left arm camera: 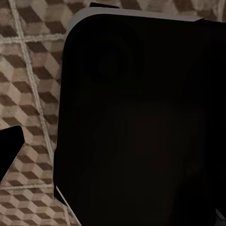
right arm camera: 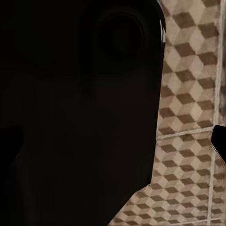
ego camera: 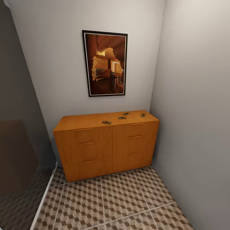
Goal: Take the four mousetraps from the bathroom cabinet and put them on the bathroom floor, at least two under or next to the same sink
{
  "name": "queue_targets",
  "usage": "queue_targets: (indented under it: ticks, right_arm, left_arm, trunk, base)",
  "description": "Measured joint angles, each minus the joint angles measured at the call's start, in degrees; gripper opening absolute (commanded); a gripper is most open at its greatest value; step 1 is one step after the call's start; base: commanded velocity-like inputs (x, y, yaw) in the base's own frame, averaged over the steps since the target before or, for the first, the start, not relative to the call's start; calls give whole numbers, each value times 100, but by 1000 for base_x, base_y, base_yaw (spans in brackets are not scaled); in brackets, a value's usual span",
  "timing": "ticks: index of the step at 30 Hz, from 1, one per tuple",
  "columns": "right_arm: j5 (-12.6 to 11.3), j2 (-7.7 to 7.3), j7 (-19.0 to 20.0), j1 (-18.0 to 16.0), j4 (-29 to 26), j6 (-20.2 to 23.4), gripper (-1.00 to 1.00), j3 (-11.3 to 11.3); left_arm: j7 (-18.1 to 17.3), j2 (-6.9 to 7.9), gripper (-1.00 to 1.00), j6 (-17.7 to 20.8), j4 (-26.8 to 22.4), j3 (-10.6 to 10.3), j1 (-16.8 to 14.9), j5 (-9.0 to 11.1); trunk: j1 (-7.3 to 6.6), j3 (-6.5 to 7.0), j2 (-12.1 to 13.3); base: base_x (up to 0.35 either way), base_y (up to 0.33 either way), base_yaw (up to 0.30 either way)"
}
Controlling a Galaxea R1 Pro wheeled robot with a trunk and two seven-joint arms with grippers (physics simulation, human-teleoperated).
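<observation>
Mousetraps, four small flat dark-brown rectangular pieces, all sit on top of the low orange-brown wooden cabinet (ego camera: 107, 143) with slim drawer handles, none moved yet: one (ego camera: 106, 122) near the front edge around the middle, one (ego camera: 122, 118) further back, one (ego camera: 126, 113) close to the back edge, one (ego camera: 143, 115) by the back right corner

Cabinet is wedged into the corner, right side against the grey wall (ego camera: 195, 111), framed picture (ego camera: 105, 63) above it

Bathroom floor (ego camera: 121, 201), square tiles with brown/beige/grey cube pattern, lies open in front

Wrist views: dark robot body (left arm camera: 141, 122) over the tiles, so arms look tucked low. End effector state: cannot tell for either arm, fingers not resolvable

Risks as I judge them:
- traps are thin and flat, pinch from above may slip or skid them off the back edge
- right-corner trap sits next to the wall, right arm elbow could clip it
- base too close hits the drawer fronts
- easy to drop traps here instead of beside the sink; only counts if two land by it
</observation>
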Motion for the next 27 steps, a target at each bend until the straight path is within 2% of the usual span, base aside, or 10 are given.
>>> queue_targets:
  ticks: [15,27]
  right_arm:
    - [-34,1,0,0,0,-2,100,-31]
    - [-78,-1,0,1,1,0,100,-70]
  left_arm:
    - [-1,-6,100,-11,0,4,0,-11]
    - [4,-6,100,-22,-5,-3,0,-16]
  trunk:
    - [0,0,0]
    - [3,0,0]
  base:
    - [318,0,-1]
    - [61,0,-175]
